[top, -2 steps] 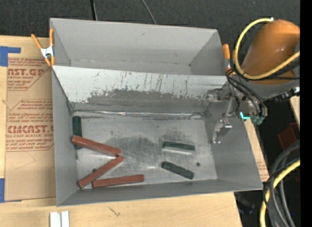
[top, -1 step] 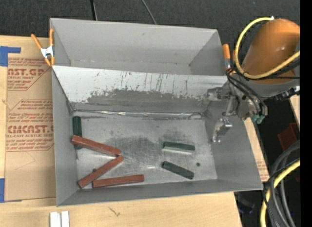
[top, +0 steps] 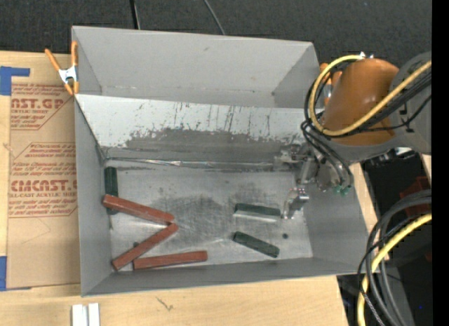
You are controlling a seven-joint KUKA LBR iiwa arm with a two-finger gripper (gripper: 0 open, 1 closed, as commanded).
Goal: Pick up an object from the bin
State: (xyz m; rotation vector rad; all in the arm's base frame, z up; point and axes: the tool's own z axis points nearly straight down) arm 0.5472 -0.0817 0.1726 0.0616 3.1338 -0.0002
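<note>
The bin point(top: 189, 65) is grey sheet metal, its walls smooth and matt, its floor scuffed and streaked with dark scratches. The three reddish-brown bars point(top: 138, 209) look matt, possibly wood or plastic. The dark green bars point(top: 257, 212) carry a slight sheen. The tool point(top: 293, 205) is bare silvery metal; the orange cover point(top: 358, 100) behind it is glossy and smooth.

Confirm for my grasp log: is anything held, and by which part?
Nothing seen held; the gripper hangs just right of a dark green bar on the bin floor.

Dark green bar point(top: 256, 212), flat, mid-right
</note>
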